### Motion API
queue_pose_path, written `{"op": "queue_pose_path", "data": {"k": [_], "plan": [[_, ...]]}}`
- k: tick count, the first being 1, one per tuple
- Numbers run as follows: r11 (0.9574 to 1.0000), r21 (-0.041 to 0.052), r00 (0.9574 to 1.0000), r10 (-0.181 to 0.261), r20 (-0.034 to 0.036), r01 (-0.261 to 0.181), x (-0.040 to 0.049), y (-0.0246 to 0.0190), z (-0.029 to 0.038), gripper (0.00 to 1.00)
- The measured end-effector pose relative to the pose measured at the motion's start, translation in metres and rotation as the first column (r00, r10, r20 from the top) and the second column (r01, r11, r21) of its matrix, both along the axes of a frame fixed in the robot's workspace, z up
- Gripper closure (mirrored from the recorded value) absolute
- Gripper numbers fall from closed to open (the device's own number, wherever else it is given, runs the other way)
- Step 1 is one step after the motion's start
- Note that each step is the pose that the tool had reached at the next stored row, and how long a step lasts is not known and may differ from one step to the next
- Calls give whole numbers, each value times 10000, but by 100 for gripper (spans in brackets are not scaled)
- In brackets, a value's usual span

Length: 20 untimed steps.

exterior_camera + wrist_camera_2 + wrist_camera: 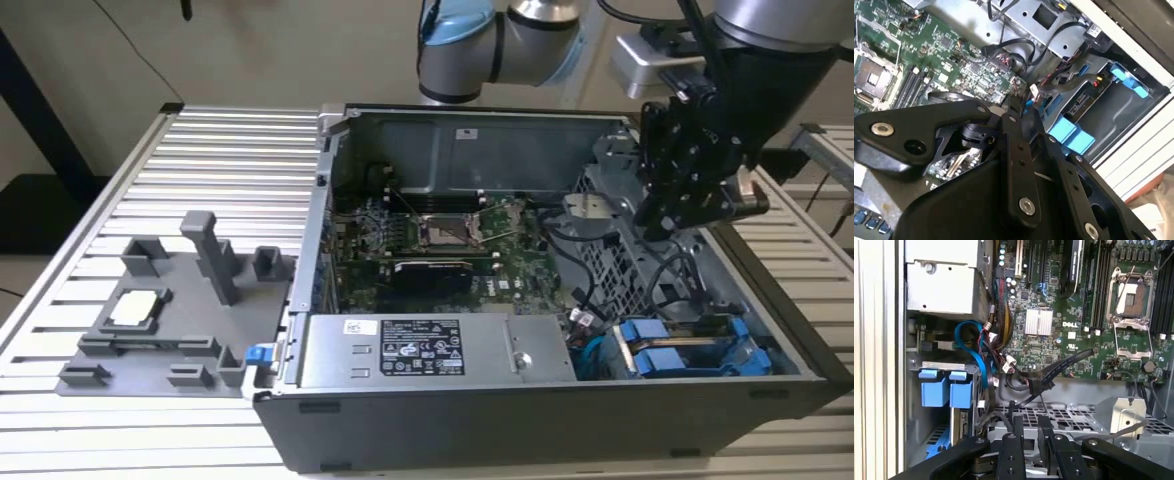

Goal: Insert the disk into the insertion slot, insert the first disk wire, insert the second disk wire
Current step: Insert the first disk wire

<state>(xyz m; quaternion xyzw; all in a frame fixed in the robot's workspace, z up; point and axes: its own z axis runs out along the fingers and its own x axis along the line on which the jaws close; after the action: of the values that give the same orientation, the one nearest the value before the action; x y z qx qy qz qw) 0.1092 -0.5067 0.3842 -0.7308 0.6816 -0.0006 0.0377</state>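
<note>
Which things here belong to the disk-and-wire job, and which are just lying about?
Job: gripper; blue-framed carriers; drive cage; black cables.
Lying about: power-supply box; motherboard; grey fixture on the table.

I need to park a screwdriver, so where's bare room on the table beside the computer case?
Bare table slats behind the grey fixture, on the exterior view's left of the case. Crowded: cables around the blue carriers, near the gripper.

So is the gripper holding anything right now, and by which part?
Cannot tell: the gripper hangs over the perforated metal panel among black cables.
</note>
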Motion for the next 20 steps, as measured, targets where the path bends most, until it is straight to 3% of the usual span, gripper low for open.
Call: {"op": "queue_pose_path", "data": {"k": [8, 13, 20], "plan": [[10000, 3, 10000, 20, 12, -20, -260, 46, -18, 73], [9998, -172, 10000, 74, 10, -74, -296, 50, -34, 73], [9984, -210, 9986, 528, 10, -527, -336, 56, -72, 73]]}}
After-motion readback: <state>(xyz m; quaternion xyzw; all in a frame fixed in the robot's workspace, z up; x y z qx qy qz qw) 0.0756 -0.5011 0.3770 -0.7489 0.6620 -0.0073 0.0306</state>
